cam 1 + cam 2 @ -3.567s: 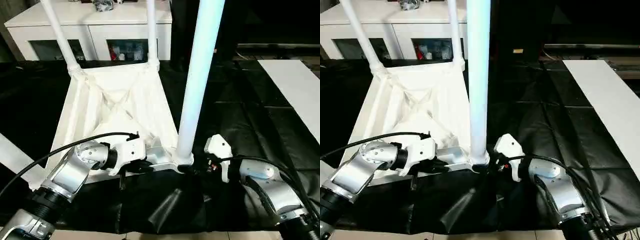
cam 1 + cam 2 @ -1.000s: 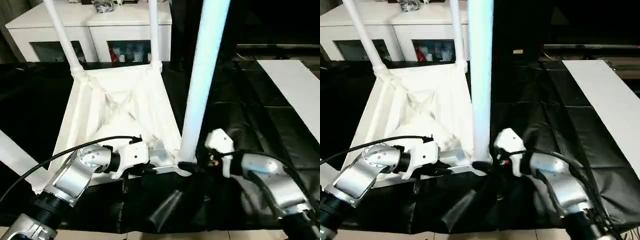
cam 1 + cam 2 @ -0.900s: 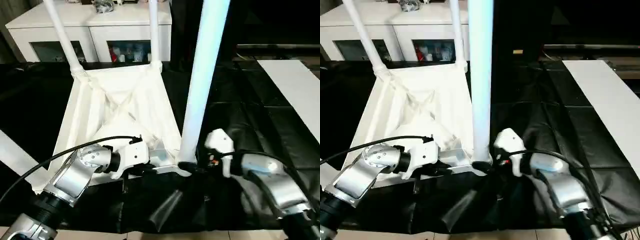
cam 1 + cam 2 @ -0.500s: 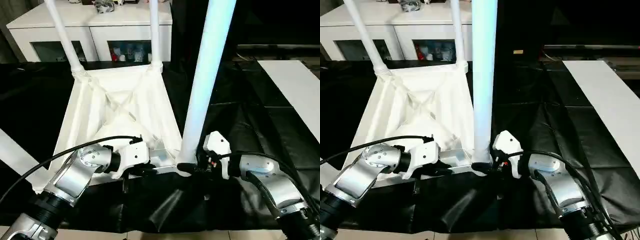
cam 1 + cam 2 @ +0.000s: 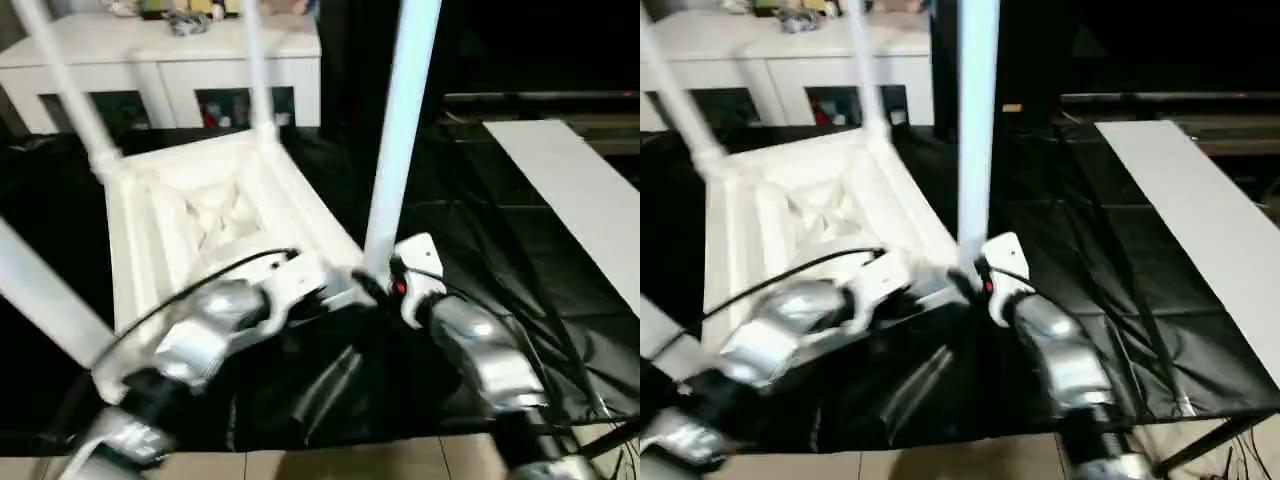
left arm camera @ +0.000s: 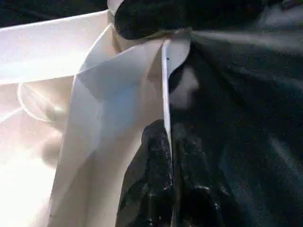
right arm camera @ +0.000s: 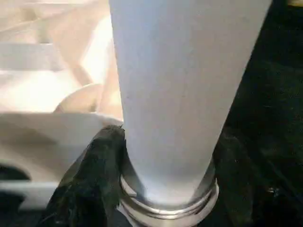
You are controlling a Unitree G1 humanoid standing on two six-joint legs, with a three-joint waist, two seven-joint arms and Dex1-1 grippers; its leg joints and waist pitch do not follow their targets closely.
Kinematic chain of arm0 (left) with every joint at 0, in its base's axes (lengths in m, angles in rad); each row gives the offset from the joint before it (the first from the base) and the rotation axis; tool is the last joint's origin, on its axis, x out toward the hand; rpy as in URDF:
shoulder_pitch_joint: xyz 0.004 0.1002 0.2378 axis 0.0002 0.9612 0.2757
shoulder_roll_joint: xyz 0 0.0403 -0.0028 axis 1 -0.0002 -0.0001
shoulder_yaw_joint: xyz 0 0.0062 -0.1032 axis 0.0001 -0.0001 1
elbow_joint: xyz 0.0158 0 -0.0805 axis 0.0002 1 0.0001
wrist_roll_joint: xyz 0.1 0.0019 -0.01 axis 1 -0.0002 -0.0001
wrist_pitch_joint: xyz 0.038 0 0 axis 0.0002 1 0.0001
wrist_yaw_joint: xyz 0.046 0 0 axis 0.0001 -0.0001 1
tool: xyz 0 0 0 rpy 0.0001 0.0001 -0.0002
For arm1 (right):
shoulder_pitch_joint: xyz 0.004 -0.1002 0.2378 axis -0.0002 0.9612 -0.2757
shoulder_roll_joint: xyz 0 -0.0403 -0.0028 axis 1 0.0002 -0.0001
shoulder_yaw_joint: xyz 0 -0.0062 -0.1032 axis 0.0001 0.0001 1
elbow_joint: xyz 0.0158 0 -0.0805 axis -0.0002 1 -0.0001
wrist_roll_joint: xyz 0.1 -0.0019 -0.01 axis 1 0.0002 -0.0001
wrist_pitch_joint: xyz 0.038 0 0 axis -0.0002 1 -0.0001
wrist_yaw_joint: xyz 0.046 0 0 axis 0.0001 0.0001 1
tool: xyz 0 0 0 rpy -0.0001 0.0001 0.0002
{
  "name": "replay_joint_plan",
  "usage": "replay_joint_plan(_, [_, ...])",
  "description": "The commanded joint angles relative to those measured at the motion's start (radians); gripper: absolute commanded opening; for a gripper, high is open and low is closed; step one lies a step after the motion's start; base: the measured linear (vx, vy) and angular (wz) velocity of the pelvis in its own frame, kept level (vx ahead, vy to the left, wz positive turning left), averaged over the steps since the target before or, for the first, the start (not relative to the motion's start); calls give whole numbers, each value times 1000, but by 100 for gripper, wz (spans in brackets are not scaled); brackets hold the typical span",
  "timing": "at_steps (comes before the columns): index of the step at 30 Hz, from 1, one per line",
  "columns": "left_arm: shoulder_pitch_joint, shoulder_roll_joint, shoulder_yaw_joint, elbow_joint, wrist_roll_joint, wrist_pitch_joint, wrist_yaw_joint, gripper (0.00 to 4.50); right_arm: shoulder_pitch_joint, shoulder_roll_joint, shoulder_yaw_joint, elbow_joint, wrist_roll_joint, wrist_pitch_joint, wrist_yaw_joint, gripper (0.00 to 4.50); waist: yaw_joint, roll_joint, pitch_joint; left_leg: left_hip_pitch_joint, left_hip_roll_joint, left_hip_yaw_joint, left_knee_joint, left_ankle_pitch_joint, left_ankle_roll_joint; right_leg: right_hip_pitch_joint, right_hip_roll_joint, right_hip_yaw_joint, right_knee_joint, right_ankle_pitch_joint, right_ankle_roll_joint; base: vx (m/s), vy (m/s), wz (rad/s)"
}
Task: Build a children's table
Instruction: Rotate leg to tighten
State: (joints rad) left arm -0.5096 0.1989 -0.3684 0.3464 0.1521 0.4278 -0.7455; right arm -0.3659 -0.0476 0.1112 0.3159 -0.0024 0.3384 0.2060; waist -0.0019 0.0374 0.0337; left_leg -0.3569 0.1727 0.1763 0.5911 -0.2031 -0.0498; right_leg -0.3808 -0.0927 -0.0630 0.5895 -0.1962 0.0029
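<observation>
left gripper (image 6: 168, 189) pinched shut on tabletop (image 5: 180, 215) rim; right gripper (image 7: 165, 161) spans leg (image 5: 398, 150) base at 3 o'clock. light, stiff, slippery: you grip low.

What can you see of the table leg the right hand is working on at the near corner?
The near leg is a long, smooth white tube, plastic by its look, standing upright and running out of the top of the head views. Its foot widens into a ringed collar seated at the near right corner of the upturned tabletop. The right hand has a black finger on either side of the leg's base, against it just above the collar. The left hand pinches the tabletop's rim beside that corner.
</observation>
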Motion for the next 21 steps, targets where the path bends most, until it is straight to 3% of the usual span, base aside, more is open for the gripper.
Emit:
replay_joint_plan(1, [-23,-48,-27,62,23,26,82,0,-2,75,68,48,-3,45,-17,248,-4,-2,-32,16,40,-35,-90,-451,-40,3,-55,33,-112,-586,-82,0,0,0])
replay_joint_plan(4, [-38,-52,-29,87,40,9,97,0,-23,93,64,59,2,-6,-14,248,-5,0,-30,16,40,-37,-92,-473,-30,1,-56,29,-120,-597,-70,0,0,0])
replay_joint_plan(5, [-40,-52,-32,89,44,8,99,0,-26,98,60,57,2,-13,-19,283,-7,1,-31,13,41,-40,-96,-472,-30,7,-55,27,-118,-575,-70,0,0,0])
replay_joint_plan(9, [-14,-8,-41,51,47,-9,53,0,9,70,46,-63,65,-52,79,328,3,1,-39,5,48,-32,-98,-411,-16,10,-55,38,-105,-433,-110,0,0,0])
replay_joint_plan(11, [-2,20,-48,29,56,-10,37,0,17,42,29,-98,75,-43,101,340,1,0,-37,-8,49,-36,-104,-390,-10,21,-55,36,-96,-406,-119,0,0,0])
replay_joint_plan(12, [2,31,-50,20,60,-9,32,0,20,31,26,-109,74,-41,107,362,-2,2,-36,-6,50,-34,-103,-390,-11,18,-55,36,-97,-410,-124,0,0,0])
replay_joint_plan(14, [15,55,-49,-20,55,7,11,0,29,-32,42,-141,55,-26,148,371,3,-2,-41,0,51,-29,-96,-364,-6,18,-56,40,-96,-378,-137,0,0,0])
replay_joint_plan(16, [32,92,-50,-64,44,4,-36,0,52,-112,46,-190,84,-16,260,371,3,-2,-40,-10,51,-26,-95,-318,10,24,-55,41,-89,-338,-153,0,0,0])
replay_joint_plan(18, [41,110,-52,-81,38,-6,-60,0,67,-151,48,-215,104,-17,323,371,7,-2,-44,-10,53,-24,-91,-279,26,28,-56,41,-85,-288,-171,30,-11,1])
replay_joint_plan(19, [61,150,-58,-110,7,-43,-131,0,104,-240,68,-260,124,-37,454,371,11,0,-45,-10,54,-25,-89,-259,30,31,-56,41,-82,-261,-177,61,-18,1])
replay_joint_plan(20, [61,150,-58,-110,7,-43,-131,0,104,-240,68,-260,124,-37,454,371,16,-1,-48,-10,55,-21,-83,-221,50,33,-54,42,-76,-193,-190,71,-13,1])
replay_joint_plan(21, [86,204,-75,-140,-36,-136,-235,0,137,-326,86,-288,129,-70,566,371,19,1,-49,-14,55,-22,-82,-189,67,38,-54,39,-69,-132,-213,71,-13,1])
